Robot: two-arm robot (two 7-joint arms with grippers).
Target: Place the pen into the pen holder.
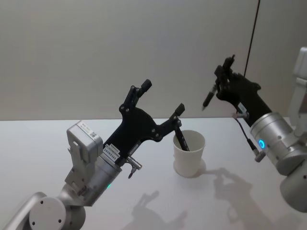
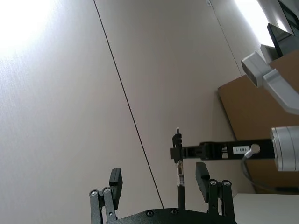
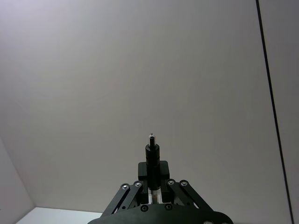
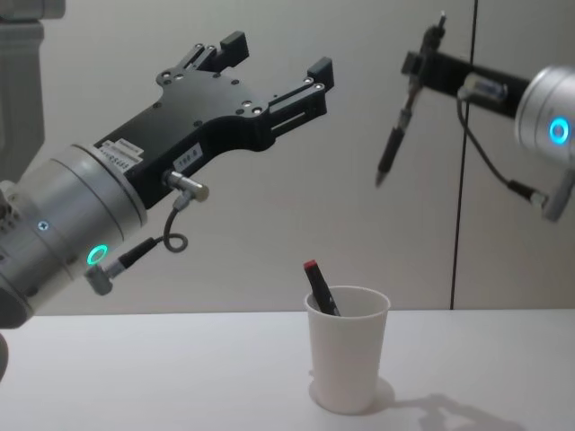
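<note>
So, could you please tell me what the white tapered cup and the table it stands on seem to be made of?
The white tapered cup looks like thin matte paper: its rim is rolled and its wall shows no gloss. The table looks like a smooth white laminate or painted board with a satin finish, since it takes soft shadows without sharp reflections; which of these it is stays open.

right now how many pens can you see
2: a black pen with a red end stands in the white paper cup; a black pen is held raised in the right gripper.
</note>
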